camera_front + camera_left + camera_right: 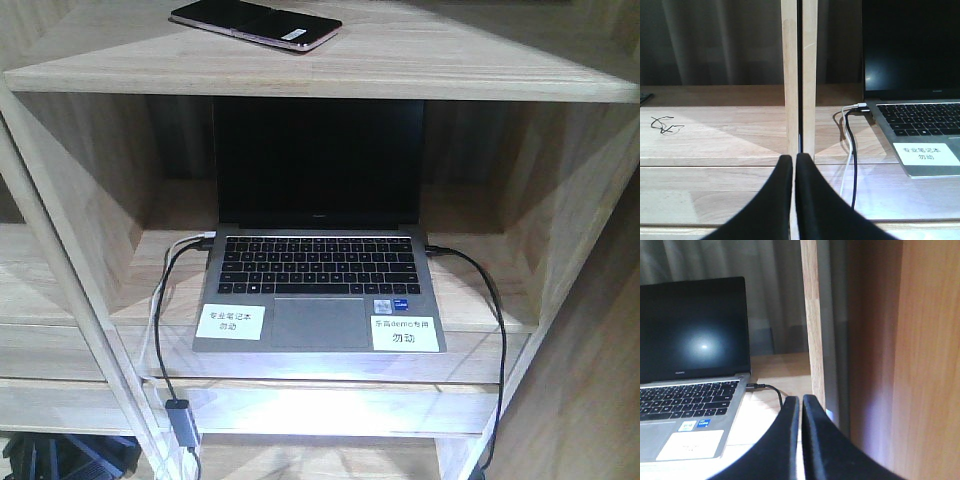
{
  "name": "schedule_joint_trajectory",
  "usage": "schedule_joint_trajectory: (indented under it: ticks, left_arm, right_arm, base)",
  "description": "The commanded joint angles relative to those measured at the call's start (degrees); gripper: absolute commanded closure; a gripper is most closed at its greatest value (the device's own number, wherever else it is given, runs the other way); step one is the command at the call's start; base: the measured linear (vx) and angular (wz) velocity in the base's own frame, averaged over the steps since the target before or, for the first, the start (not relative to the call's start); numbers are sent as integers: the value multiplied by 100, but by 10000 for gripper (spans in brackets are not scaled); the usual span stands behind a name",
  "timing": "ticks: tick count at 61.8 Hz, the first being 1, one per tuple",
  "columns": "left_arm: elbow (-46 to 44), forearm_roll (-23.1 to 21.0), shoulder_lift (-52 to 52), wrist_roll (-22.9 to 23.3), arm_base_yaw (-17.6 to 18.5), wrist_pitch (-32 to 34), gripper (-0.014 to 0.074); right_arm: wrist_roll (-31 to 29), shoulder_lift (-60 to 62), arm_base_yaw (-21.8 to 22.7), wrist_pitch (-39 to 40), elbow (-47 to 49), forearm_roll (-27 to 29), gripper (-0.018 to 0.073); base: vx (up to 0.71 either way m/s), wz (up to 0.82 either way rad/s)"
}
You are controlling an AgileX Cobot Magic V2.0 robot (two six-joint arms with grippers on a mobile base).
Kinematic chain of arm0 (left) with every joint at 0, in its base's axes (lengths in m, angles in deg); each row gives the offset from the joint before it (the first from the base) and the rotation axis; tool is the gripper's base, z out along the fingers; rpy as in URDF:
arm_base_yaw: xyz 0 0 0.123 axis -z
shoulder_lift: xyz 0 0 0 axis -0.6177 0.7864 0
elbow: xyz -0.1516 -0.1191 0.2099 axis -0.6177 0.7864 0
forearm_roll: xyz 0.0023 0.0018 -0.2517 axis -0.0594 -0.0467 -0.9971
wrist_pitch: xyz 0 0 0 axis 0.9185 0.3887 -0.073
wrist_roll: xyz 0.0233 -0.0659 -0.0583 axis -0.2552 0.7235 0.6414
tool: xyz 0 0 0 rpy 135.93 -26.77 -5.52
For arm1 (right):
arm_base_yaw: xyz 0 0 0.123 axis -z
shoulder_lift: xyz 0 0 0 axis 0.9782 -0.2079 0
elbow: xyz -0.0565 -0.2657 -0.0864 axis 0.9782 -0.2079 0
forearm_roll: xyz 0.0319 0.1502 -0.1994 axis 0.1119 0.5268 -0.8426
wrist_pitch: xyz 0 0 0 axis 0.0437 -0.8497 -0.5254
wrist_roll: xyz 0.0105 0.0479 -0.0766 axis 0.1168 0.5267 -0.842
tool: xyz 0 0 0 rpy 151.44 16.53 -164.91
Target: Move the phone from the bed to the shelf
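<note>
The phone (255, 25), a glossy black slab with a pinkish rim and a small white sticker, lies flat on the top board of the pale-wood shelf (440, 65) in the front view. No gripper touches it, and neither arm shows in that view. In the left wrist view my left gripper (794, 159) is shut and empty, facing an upright divider (799, 75). In the right wrist view my right gripper (800, 400) is shut and empty, near the shelf's right upright (812, 320). The bed is out of view.
An open grey laptop (318, 250) with white labels fills the compartment below the phone. Cables (165, 330) hang from both its sides over the board's front edge. A tangle of black wire (664, 125) lies in the left compartment. A brown wooden panel (930, 360) stands at far right.
</note>
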Motion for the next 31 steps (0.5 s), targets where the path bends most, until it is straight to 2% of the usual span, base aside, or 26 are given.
schedule_joint_trajectory:
  ticks: [1,31]
  left_arm:
    - [3,-34,-29,22,16,389,596]
    - [3,-34,-29,22,16,389,596]
  right_arm:
    - [-13,43,19,462,-39,-88,564]
    - [-19,43,19,462,-39,-88,564]
  base:
    - [0,0]
    - [0,0]
